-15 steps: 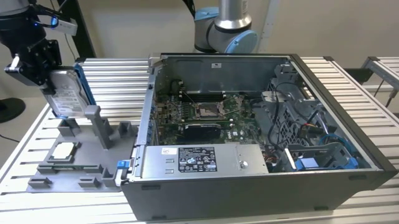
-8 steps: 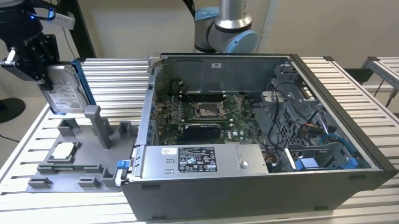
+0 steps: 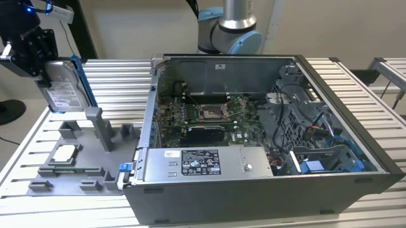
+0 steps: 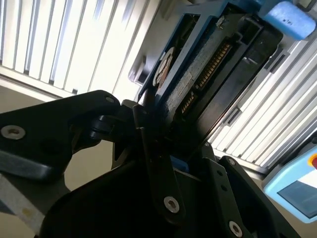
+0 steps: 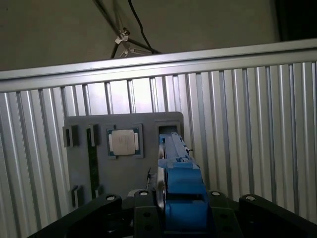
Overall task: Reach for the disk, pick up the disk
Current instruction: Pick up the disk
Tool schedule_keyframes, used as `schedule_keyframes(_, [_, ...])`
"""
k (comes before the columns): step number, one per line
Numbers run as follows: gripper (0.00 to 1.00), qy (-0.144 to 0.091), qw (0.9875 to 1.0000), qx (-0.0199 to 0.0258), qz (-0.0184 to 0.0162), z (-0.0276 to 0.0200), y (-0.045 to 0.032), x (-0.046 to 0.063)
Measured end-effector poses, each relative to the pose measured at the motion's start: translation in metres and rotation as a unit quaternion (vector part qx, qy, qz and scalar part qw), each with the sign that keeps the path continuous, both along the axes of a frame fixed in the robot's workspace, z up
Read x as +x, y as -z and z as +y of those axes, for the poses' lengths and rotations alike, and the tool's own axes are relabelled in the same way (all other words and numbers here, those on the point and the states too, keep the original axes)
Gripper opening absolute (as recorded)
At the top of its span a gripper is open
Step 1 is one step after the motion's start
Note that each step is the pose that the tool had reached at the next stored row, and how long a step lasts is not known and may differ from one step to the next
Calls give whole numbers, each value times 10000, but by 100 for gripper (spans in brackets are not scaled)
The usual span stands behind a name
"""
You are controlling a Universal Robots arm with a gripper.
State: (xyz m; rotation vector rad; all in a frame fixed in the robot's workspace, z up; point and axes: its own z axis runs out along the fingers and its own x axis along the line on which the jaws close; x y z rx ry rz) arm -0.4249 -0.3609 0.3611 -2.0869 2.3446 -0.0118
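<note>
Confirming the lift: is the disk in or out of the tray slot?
Out. In the exterior view the end effector grips the disk on edge, its lower end above the tray.

Slatted metal table [image 3: 120, 80] — grey fixture tray [image 3: 95, 159] beside open computer case [image 3: 254, 199], both resting on it.

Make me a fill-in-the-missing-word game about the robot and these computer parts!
The gripper holds the disk standing ____, not lying flat.
The rail along the disk's edge is coloured ____.
The CPU chip lies in a tray coloured ____.
In the exterior view, the open computer case sits on the tray's ____ side.
Missing words: upright; blue; grey; right.
</note>
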Motion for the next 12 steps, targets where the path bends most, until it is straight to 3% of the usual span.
schedule_keyframes(12, [0,0,10000,0,0,0,-209,0])
